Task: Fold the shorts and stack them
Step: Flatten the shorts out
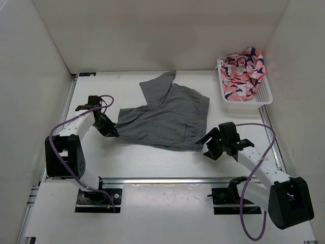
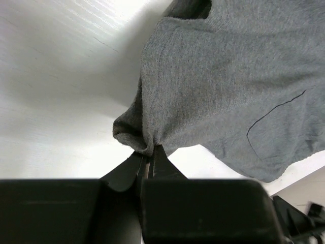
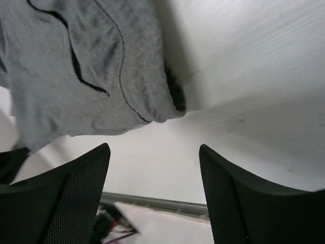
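The grey shorts (image 1: 167,117) lie spread on the white table, one leg folded up toward the back. My left gripper (image 1: 112,130) is shut on the shorts' left corner; in the left wrist view the fabric (image 2: 228,86) bunches between the closed fingertips (image 2: 158,152). My right gripper (image 1: 208,145) is open and empty just off the shorts' near right corner. In the right wrist view that corner (image 3: 152,101) lies ahead of the wide-apart fingers (image 3: 81,188).
A white basket (image 1: 264,96) at the back right holds a pink patterned garment (image 1: 244,73). White walls enclose the table on three sides. A metal rail (image 1: 167,180) runs along the near edge between the arm bases.
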`<state>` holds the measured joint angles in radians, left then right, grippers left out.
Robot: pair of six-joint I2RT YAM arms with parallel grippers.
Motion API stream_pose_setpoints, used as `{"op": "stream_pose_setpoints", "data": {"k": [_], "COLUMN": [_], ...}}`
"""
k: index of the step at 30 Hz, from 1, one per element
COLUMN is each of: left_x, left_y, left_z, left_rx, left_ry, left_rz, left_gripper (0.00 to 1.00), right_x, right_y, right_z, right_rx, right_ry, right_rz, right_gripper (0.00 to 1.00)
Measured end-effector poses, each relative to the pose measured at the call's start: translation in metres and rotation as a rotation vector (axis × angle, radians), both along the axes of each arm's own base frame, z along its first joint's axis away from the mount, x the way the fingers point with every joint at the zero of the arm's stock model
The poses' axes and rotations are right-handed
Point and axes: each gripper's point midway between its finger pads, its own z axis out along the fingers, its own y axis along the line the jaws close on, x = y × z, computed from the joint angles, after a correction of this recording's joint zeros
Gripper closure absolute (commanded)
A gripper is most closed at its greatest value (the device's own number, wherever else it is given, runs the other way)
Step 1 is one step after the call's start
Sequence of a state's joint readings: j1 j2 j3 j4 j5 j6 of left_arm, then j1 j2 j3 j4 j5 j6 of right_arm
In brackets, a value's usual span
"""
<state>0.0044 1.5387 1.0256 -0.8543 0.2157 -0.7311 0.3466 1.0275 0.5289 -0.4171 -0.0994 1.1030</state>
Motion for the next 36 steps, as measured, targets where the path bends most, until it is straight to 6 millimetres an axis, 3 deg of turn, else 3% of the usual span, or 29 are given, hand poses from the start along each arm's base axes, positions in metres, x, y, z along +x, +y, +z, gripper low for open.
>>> {"op": "stream_pose_setpoints", "data": {"k": [6,13,15,16,17,18,20,23,25,27,29,31,33,35,36], "left_x": [0.001,0.001,0.001,0.001,0.001,0.002,0.005,0.025,0.051,0.087,0.121,0.134,0.134,0.120,0.110], "left_y": [0.000,0.002,0.002,0.002,0.002,0.002,0.002,0.002,0.001,0.000,0.000,0.000,0.000,-0.001,-0.003], "left_z": [0.001,0.001,0.001,0.001,0.001,0.001,0.005,0.026,0.052,0.089,0.135,0.170,0.188,0.184,0.175], "left_rx": [0.002,0.009,0.011,0.012,0.014,0.014,0.014,0.012,0.007,0.004,0.004,0.006,0.006,0.006,0.005], "left_ry": [-0.007,-0.007,-0.008,-0.008,-0.008,-0.010,-0.018,-0.073,-0.132,-0.226,-0.359,-0.454,-0.507,-0.493,-0.475], "left_rz": [0.000,0.002,0.002,0.003,0.003,0.003,0.003,0.004,0.001,-0.002,-0.004,-0.007,-0.010,-0.013,-0.018], "left_gripper": [0.90,0.90,0.90,0.90,0.90,0.90,0.90,0.90,0.90,0.90,0.90,0.90,0.90,0.90,0.90], "right_x": [-0.020,0.006,0.018,0.025,0.032,0.039,0.058,0.103,0.143,0.189,0.220,0.230,0.223,0.203,0.191], "right_y": [0.019,0.022,0.021,0.021,0.020,0.019,0.017,0.010,0.007,0.005,0.004,0.003,0.004,0.004,0.005], "right_z": [-0.035,-0.037,-0.036,-0.036,-0.034,-0.032,-0.023,0.006,0.041,0.093,0.151,0.199,0.220,0.216,0.204], "right_rx": [0.228,0.225,0.196,0.176,0.154,0.131,0.086,0.028,-0.001,-0.026,-0.049,-0.079,-0.106,-0.141,-0.157], "right_ry": [0.150,0.130,0.113,0.101,0.090,0.084,0.065,0.000,-0.082,-0.209,-0.359,-0.494,-0.559,-0.565,-0.548], "right_rz": [-0.116,-0.167,-0.170,-0.167,-0.162,-0.160,-0.151,-0.127,-0.104,-0.077,-0.043,-0.009,0.024,0.060,0.078], "right_gripper": [0.33,0.44,0.63,0.86,0.95,1.00,1.00,1.00,1.00,1.00,1.00,1.00,1.00,1.00,1.00]}}
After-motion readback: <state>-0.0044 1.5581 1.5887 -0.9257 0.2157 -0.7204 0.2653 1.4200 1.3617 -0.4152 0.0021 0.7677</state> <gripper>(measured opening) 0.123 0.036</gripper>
